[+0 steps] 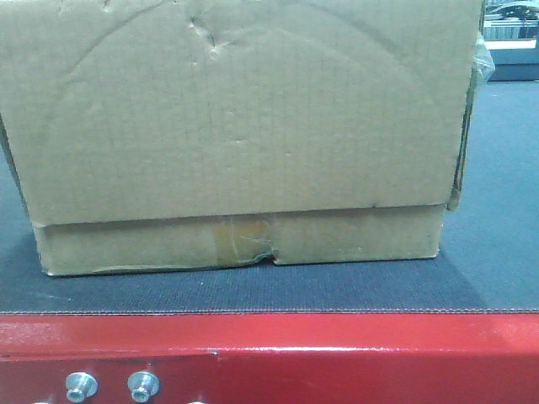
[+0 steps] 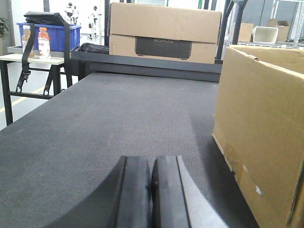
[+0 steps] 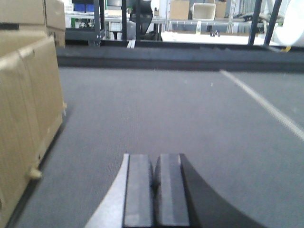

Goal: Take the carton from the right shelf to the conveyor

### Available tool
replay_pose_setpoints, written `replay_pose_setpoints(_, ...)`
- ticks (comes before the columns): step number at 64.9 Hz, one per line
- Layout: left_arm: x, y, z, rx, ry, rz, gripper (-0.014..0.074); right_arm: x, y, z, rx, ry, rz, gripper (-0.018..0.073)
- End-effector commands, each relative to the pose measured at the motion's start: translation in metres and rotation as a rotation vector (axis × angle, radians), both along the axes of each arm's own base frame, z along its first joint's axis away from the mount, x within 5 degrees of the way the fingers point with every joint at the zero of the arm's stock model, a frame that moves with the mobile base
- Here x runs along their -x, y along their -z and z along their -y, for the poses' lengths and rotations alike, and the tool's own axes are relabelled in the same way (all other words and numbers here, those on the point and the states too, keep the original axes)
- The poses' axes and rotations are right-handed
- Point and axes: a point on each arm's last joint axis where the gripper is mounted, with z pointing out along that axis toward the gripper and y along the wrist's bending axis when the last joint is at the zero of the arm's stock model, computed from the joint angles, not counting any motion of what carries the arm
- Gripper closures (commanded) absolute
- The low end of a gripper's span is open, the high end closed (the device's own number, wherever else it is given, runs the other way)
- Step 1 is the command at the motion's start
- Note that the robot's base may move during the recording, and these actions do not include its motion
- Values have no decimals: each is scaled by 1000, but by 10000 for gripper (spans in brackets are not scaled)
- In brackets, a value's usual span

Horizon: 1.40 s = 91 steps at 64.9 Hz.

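The conveyor (image 1: 497,252) carried the carton (image 1: 236,126), which sat flat on its grey belt just behind the red frame (image 1: 337,353). The left gripper (image 2: 151,190) and right gripper (image 3: 155,190) flanked the carton, jaws pressed together, empty.

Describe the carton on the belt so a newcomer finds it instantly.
Start at the red frame edging the dark grey conveyor. The carton sits on that belt: plain brown, dented, with torn clear tape on its lower band, unlike the farther box bearing a dark printed panel.
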Motion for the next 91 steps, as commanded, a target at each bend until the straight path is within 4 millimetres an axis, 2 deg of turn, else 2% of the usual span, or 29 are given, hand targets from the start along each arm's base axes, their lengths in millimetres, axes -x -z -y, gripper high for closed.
replay_pose_setpoints(1, 1, -3, 0, -8, -4, 28, 594, -4, 22, 1, -14, 9, 13, 620)
replay_pose_setpoints(5, 1, -3, 0, -8, -4, 28, 594, -5, 22, 1, -31, 13, 58, 620)
replay_pose_setpoints(8, 1, -3, 0, -8, -4, 28, 594, -5, 27, 1, -34, 8, 5, 620)
replay_pose_setpoints(91, 1, -3, 0, -8, -4, 28, 594, -5, 26, 1, -34, 9, 16, 620)
